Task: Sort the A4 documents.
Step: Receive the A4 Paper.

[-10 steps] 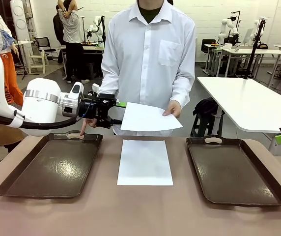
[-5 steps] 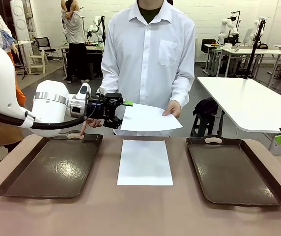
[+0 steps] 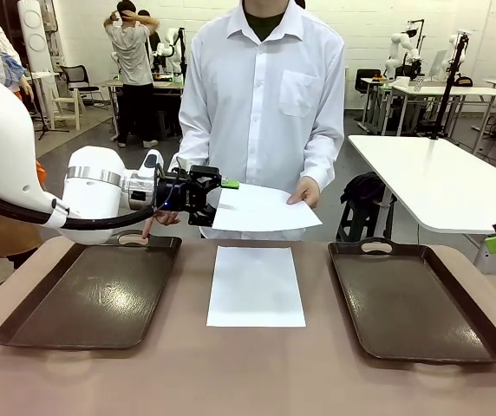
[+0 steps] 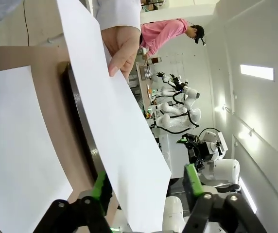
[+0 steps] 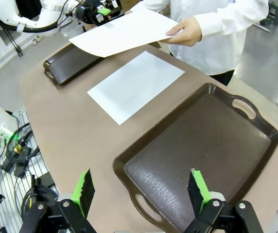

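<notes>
Left pincer (image 3: 218, 201) horizontal, jaws apart, astride the person's raised sheet (image 3: 261, 208)

Left gripper (image 4: 145, 183) at bottom edge, green pads (image 4: 191, 178) apart, one on each side of a held sheet (image 4: 119, 126) running from top to bottom centre. Person's hand (image 4: 122, 46) pinches it at upper centre. Second sheet (image 4: 17, 155) lies flat on table (image 4: 54, 97) at left, dark tray rim (image 4: 83, 128) beside.

Beyond the left tool (image 3: 217, 202) a white wall (image 3: 369, 26) met grey floor (image 3: 83, 143), with white tables (image 3: 443, 178) well to the tool's right and a chair (image 3: 76, 76) to its left.
</notes>
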Tool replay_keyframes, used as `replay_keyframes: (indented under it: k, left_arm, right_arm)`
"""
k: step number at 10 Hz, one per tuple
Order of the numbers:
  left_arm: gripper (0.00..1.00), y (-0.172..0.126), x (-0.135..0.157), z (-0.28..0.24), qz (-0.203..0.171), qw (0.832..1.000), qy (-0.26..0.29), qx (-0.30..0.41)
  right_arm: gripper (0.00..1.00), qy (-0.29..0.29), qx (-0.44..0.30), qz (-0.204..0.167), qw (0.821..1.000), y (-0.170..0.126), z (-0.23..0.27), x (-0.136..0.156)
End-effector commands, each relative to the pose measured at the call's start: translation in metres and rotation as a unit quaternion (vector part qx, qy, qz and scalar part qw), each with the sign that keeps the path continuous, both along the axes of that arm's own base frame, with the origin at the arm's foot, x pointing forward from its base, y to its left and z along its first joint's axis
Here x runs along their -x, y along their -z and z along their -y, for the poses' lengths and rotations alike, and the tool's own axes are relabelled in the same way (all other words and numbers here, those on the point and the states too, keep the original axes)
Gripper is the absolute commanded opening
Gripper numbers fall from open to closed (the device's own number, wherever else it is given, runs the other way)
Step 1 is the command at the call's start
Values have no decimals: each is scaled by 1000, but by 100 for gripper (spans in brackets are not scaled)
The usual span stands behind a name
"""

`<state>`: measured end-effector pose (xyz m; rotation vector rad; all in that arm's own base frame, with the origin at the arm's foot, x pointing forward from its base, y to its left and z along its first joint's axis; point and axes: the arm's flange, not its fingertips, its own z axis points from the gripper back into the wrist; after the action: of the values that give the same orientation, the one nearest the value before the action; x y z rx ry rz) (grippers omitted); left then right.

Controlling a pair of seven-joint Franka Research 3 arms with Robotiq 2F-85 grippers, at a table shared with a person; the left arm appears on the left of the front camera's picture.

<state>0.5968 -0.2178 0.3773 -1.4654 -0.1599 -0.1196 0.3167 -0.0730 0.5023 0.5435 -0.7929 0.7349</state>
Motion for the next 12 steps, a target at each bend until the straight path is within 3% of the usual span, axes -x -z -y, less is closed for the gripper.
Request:
replay_keyframes:
  k: [1, 2, 3, 4, 5, 6, 12]
  left_arm:
    - [56, -1, -3, -1, -2, 1000, -15, 12]
    - [41, -1, -3, -3, -3, 1000, -20, 12]
    - [36, -2, -3, -3, -3, 1000, -24, 11]
    - [21, -3, -3, -4, -3, 1000, -28, 11]
    - [16, -3, -2, -4, 0, 1000, -28, 8]
    - [1, -2, -2, -4, -8, 1000, -29, 3]
    - [0, -1, 1, -6, -6, 1000, -27, -2]
  right_arm:
    - [100, -8, -6, 7, 1000, 1, 0, -2]
    - [100, -8, -6, 7, 1000, 1, 0, -2]
    - [100, -8, -6, 7, 1000, 1, 0, -2]
    - [100, -8, -6, 7, 1000, 1, 0, -2]
    - [100, -8, -6, 7, 1000, 1, 0, -2]
    - [100, -8, -6, 7, 1000, 1, 0, -2]
    - [100, -8, -6, 7, 1000, 1, 0, -2]
